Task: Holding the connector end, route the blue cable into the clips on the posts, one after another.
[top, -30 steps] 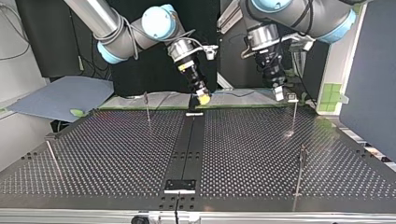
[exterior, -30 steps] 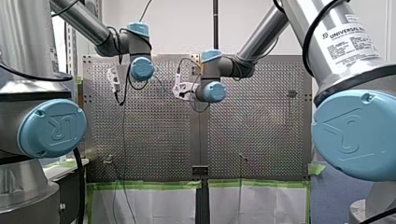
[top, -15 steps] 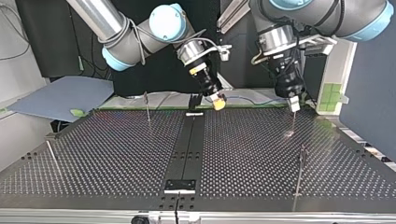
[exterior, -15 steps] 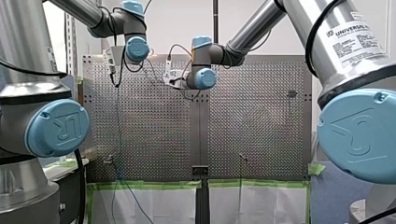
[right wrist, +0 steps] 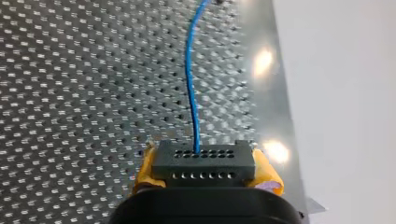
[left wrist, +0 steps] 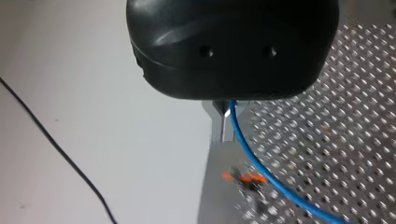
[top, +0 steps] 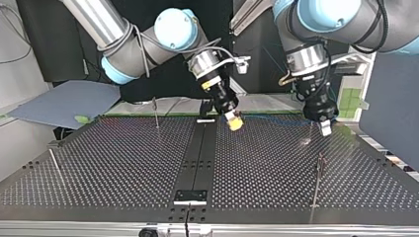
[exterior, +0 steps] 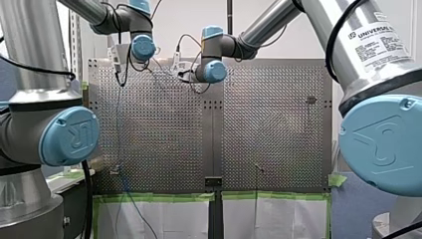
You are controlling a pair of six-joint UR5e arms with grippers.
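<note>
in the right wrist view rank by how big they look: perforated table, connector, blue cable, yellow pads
1. perforated table
2. connector
3. blue cable and yellow pads: unsure, the cable is long but thin

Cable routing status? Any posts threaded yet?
Done: my right claw grips the connector; my left claw pinches the blue cable. In hand: both hang above the table, cable strung between them. Left: all the routing; the posts look bare.
</note>
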